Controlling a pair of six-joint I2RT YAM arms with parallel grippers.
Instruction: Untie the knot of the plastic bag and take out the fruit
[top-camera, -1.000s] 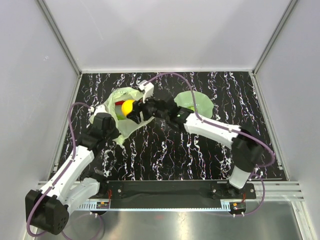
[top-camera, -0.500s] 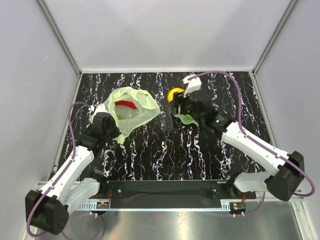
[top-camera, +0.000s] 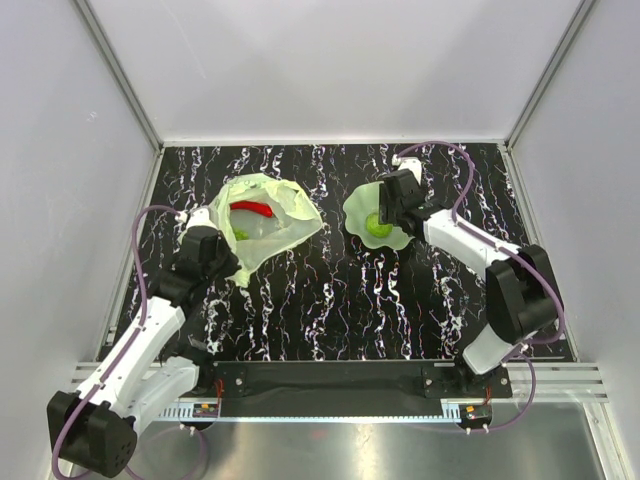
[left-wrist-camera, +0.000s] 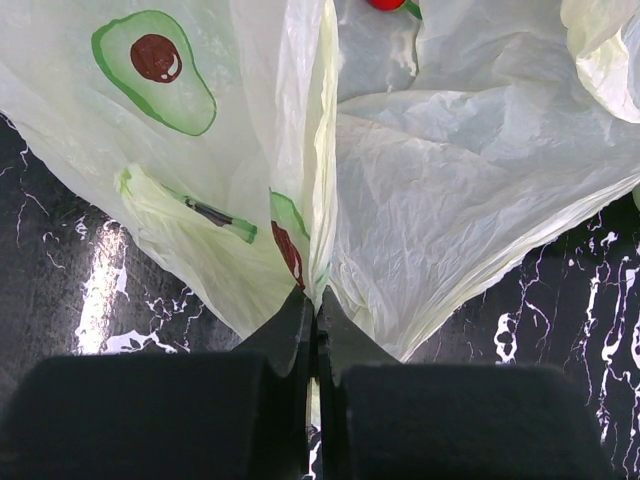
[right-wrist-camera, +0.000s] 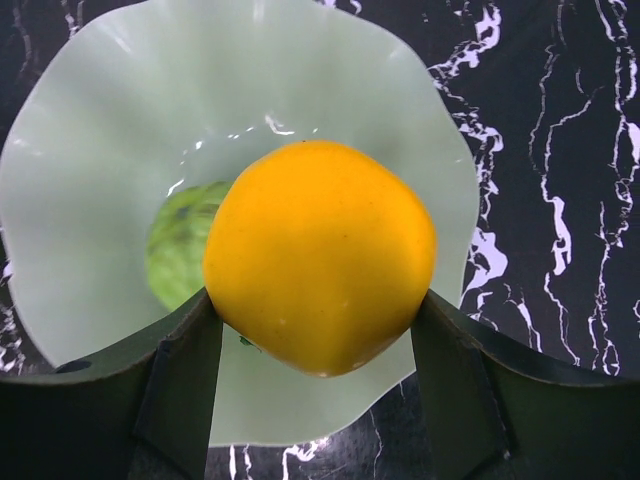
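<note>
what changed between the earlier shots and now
The right claw carried the yellow-orange fruit out of the plastic bag, rightward, and now holds it over the green dish, where the green round fruit lies. Unchanged: the left claw stays pinched on the bag's edge, and the red piece is still inside the bag.

Dish (top-camera: 355, 212): pale green, translucent, wavy-edged and shallow, upright on the tabletop right of centre, nearer the far edge; its glossy inner wall fills the right wrist view (right-wrist-camera: 110, 150). Tabletop (top-camera: 330, 300): black with white marble veining. Enclosure walls (top-camera: 330, 70): plain white panels at the far, left and right edges. Aluminium rail (top-camera: 560, 375): along the near edge.
</note>
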